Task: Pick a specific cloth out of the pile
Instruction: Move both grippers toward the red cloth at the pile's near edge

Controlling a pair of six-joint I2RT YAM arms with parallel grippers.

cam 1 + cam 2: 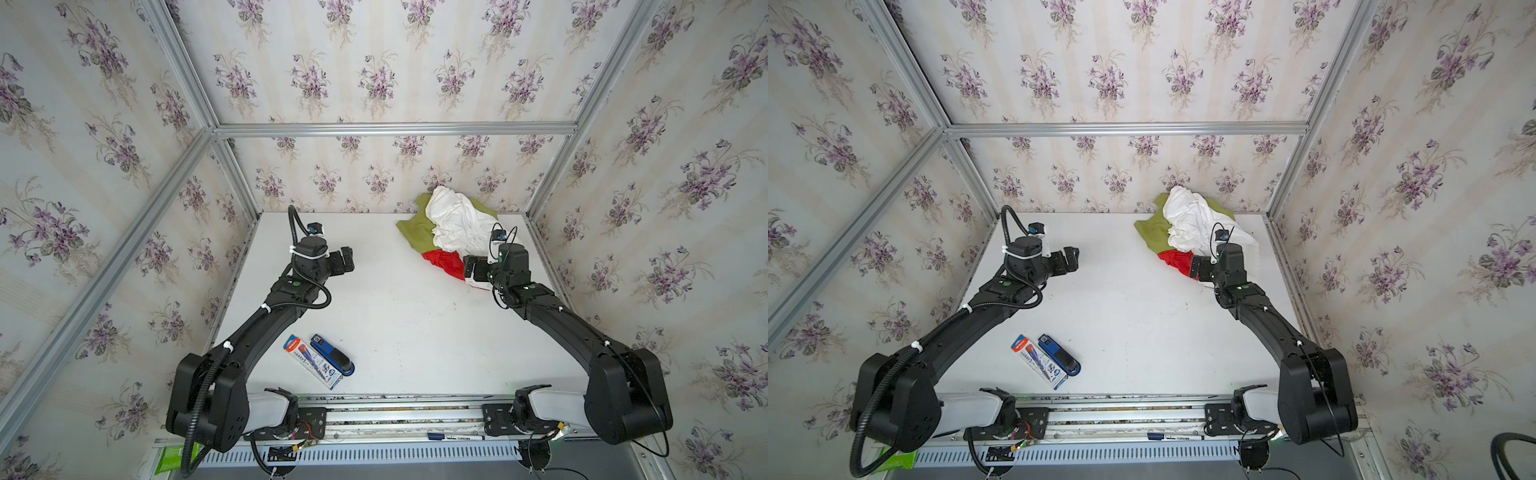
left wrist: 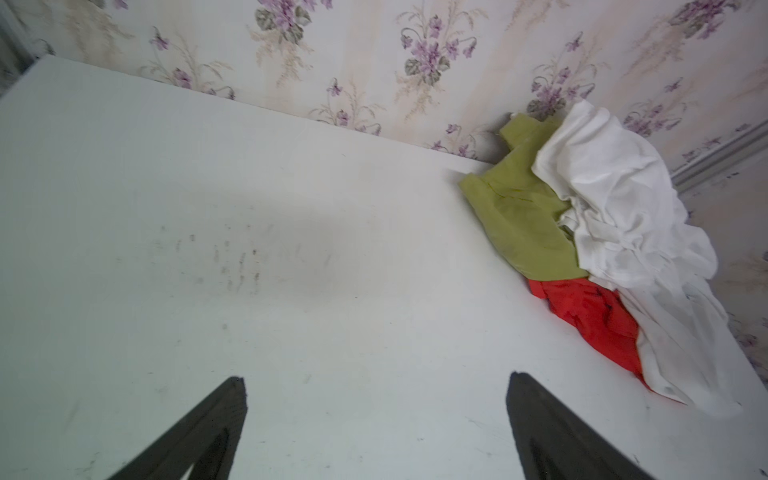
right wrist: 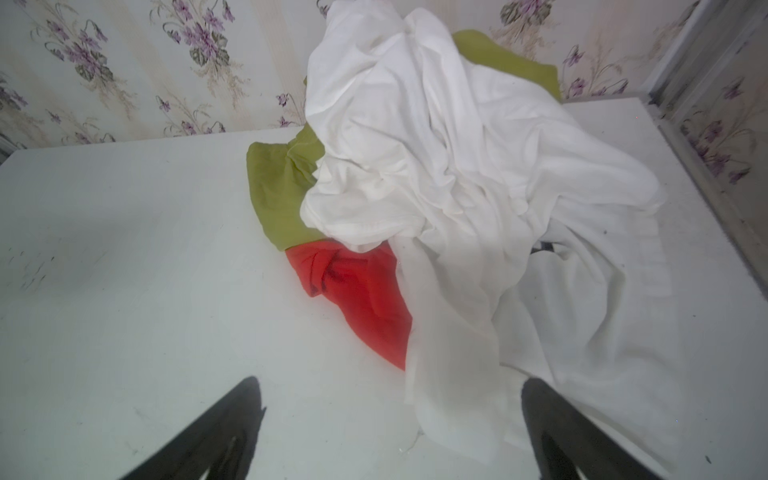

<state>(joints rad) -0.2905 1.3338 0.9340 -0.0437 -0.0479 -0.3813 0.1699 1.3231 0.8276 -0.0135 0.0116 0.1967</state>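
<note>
Floral wallpaper closes in a white table. The pile sits in its far corner. The red cloth lies just ahead of the right claw, roughly in line with the gap between its fingers, with bare table between them. This claw's jaws are spread wide and hold nothing. A trailing fold of the white cloth reaches in close beside one finger. Only part of the red cloth shows: its far side goes under the white cloth and the olive-green cloth. In both top views the claw covers its near edge. The right arm stretches forward, wrist bent inward. The left claw is likewise spread wide and empty, well apart from the pile and pointing toward it.
</note>
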